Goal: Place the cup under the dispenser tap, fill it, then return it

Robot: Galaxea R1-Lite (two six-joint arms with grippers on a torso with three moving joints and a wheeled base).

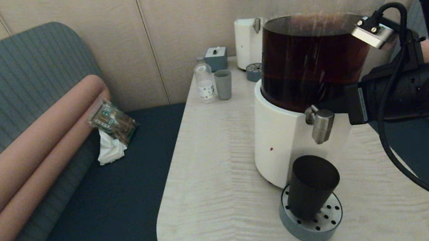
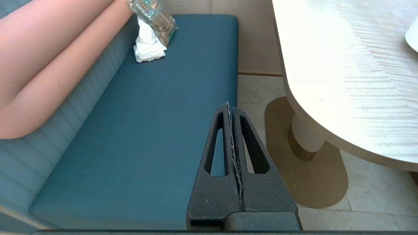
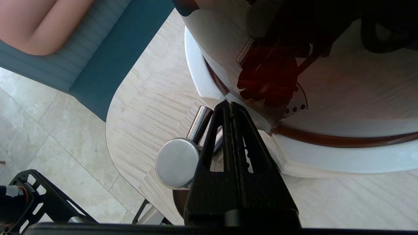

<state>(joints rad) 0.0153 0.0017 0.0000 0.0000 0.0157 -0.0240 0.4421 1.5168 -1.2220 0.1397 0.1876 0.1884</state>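
Note:
The matte black cup [image 1: 312,186] stands upright on the round grey drip tray [image 1: 294,226], right below the steel dispenser tap [image 1: 321,123] of the white-based dispenser [image 1: 279,141] with the dark brown tank. My right arm [image 1: 401,91] reaches in from the right at tap height. In the right wrist view my right gripper [image 3: 230,103] is shut and empty. Its tips rest against the seam between tank and base, beside the tap [image 3: 178,163]. My left gripper [image 2: 229,106] hangs shut and empty off the table's left side, over the bench edge and floor.
At the table's far end stand a clear-tank dispenser [image 1: 251,20], a pale grey-blue tumbler [image 1: 223,85], a small bottle [image 1: 204,81] and a grey box [image 1: 216,58]. The teal bench [image 1: 125,198] with a tissue pack [image 1: 113,121] lies left of the table [image 1: 215,186].

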